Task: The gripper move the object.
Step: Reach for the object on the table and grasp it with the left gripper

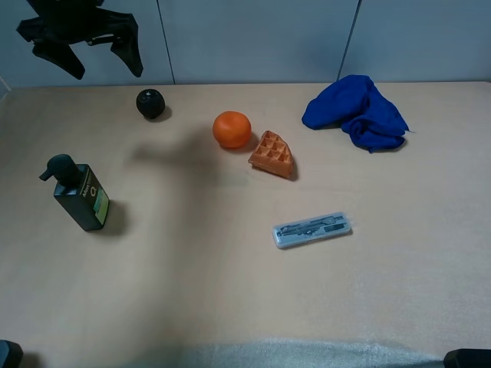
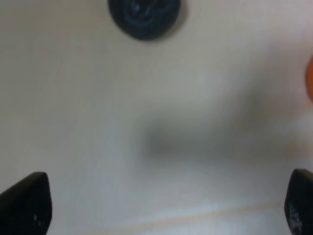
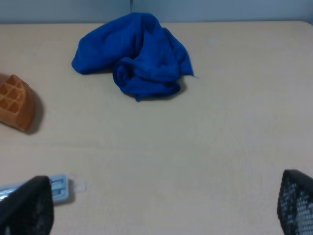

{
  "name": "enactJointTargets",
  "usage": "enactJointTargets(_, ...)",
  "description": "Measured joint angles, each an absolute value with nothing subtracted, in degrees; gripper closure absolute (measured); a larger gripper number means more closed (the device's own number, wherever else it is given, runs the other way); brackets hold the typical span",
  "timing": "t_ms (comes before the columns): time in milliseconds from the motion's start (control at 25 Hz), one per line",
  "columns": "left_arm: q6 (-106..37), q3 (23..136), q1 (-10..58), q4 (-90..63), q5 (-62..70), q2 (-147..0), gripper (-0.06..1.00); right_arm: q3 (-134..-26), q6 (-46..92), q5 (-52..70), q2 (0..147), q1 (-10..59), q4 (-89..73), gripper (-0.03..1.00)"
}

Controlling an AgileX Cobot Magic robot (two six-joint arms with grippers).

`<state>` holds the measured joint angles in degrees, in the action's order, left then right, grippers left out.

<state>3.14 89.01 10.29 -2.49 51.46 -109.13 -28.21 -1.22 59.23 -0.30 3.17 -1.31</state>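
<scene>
The object, a small black ball (image 1: 150, 103) with a pale spot on top, sits on the tan table near the back left. It also shows in the left wrist view (image 2: 144, 14), blurred. My left gripper (image 1: 106, 65) hangs open and empty in the air, above and in front of the ball. In the left wrist view the left gripper (image 2: 161, 205) has its fingers wide apart over bare table, and the ball lies well beyond them. My right gripper (image 3: 161, 208) is open and empty over bare table.
An orange (image 1: 232, 129) and a waffle piece (image 1: 272, 155) lie right of the ball. A dark green pump bottle (image 1: 79, 194) stands at the left. A blue cloth (image 1: 357, 111) lies at the back right. A clear case (image 1: 313, 230) lies at centre right.
</scene>
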Motion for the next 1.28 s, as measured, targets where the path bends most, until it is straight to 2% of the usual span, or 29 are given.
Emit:
enactJointTargets(560,6.72,103.09,13.51,4.04,51.2,-124.0,-0.02,-28.21,-1.22,59.23,-0.3,3.17,-1.37,0.27)
enactJointTargets(1280,7.77,103.94,13.86,9.29,40.31,-131.53,-0.02,-28.21,-1.22,59.23,-0.3,3.17,-1.37,0.27)
